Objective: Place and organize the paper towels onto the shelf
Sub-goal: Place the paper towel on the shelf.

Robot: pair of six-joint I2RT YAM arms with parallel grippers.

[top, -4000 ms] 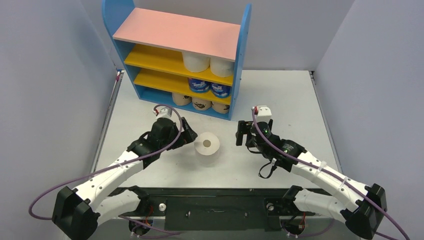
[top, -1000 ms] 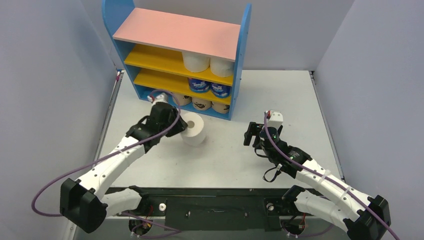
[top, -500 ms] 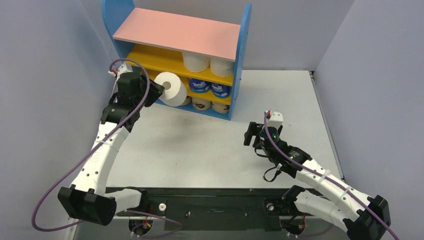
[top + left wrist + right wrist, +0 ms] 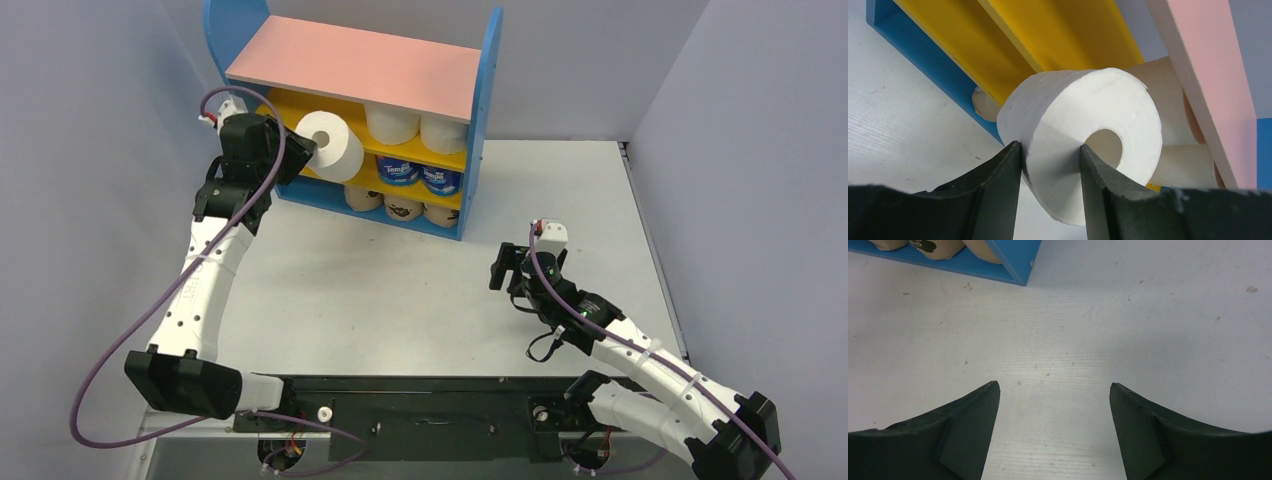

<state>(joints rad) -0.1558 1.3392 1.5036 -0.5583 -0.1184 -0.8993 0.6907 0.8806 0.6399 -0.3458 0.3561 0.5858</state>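
Observation:
My left gripper [image 4: 304, 152] is shut on a plain white paper towel roll [image 4: 333, 146], one finger [image 4: 1010, 165] on the outside and the other in its hollow core. It holds the roll in the air in front of the left part of the upper yellow board of the shelf [image 4: 360, 65]. That board carries two white rolls [image 4: 392, 122], the lower yellow one two blue-wrapped rolls [image 4: 398, 171], and the blue base tan printed rolls [image 4: 403, 208]. My right gripper [image 4: 500, 268] hovers open over bare table, right of the shelf.
Grey walls close in the table [image 4: 400, 290] on the left, right and back. The shelf's blue base corner [image 4: 1013, 265] shows at the top left of the right wrist view, with bare white tabletop [image 4: 1058, 340] under the open right fingers.
The left arm lifted the white roll off the table and swung it up and left, now level with the upper yellow board. The right arm drew back earlier and has stayed still over the last second.

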